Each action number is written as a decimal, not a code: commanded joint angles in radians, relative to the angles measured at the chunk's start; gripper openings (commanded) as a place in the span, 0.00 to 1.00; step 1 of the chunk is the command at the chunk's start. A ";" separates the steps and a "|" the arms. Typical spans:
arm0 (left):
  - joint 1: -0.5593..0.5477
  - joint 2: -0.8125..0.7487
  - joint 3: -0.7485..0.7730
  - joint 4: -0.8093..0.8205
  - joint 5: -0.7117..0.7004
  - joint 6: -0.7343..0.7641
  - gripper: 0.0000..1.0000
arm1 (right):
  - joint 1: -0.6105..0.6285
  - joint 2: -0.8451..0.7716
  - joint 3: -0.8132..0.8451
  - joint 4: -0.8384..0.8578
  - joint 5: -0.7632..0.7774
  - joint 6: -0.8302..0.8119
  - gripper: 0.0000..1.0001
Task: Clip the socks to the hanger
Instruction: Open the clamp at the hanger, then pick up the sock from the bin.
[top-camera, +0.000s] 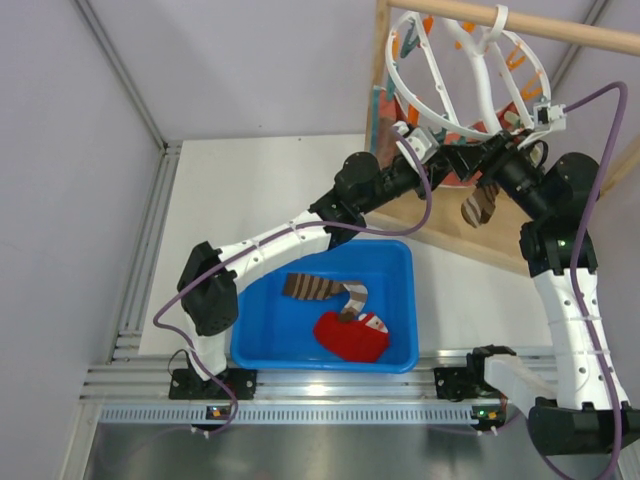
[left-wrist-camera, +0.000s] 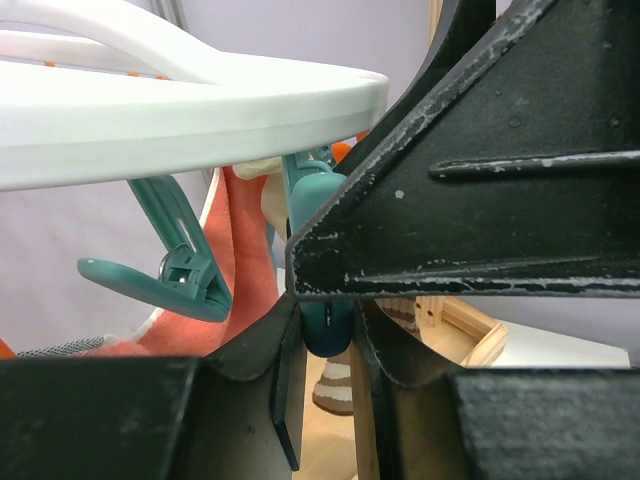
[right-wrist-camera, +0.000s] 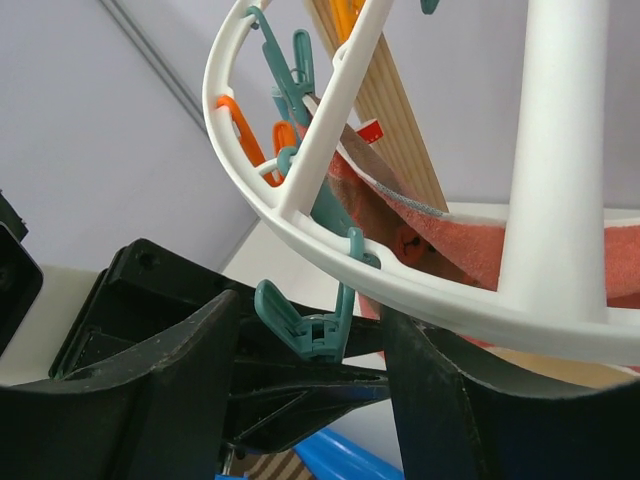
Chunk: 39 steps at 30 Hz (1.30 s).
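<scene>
The white ring hanger (top-camera: 398, 85) hangs from the wooden bar at the upper right. My left gripper (top-camera: 455, 155) reaches its lower rim and is shut on a teal clothespin (left-wrist-camera: 325, 325) under the rim (left-wrist-camera: 180, 110). My right gripper (top-camera: 495, 150) faces it from the right, open, its fingers either side of the same teal clothespin (right-wrist-camera: 318, 335) without touching it. A brown striped sock (top-camera: 480, 205) hangs below the two grippers and shows behind the squeezed pin (left-wrist-camera: 335, 385); what holds its top is hidden. Another striped sock (top-camera: 312, 288) and a red Santa sock (top-camera: 350, 335) lie in the blue bin.
The blue bin (top-camera: 400, 250) stands between the arm bases. The wooden frame stand (top-camera: 520, 25) carries the hanger, with its base board (top-camera: 440, 230) behind the bin. Salmon-pink socks (left-wrist-camera: 245, 250) hang inside the ring. More orange and teal pins (right-wrist-camera: 290, 70) line the rim.
</scene>
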<state>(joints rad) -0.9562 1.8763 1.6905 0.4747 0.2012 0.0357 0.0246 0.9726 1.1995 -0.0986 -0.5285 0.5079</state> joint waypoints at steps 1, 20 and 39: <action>-0.007 -0.045 0.000 0.031 0.070 -0.016 0.00 | -0.005 0.005 0.020 0.142 0.045 0.014 0.57; 0.007 -0.202 -0.105 -0.143 0.220 -0.078 0.61 | -0.002 0.002 0.006 0.132 0.096 0.006 0.00; 0.298 -0.881 -0.790 -0.995 -0.114 -0.509 0.66 | -0.003 -0.021 -0.020 0.112 0.110 -0.040 0.00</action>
<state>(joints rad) -0.6567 0.9840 0.9482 -0.3588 0.2211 -0.2897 0.0235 0.9676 1.1778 -0.0658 -0.4423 0.4889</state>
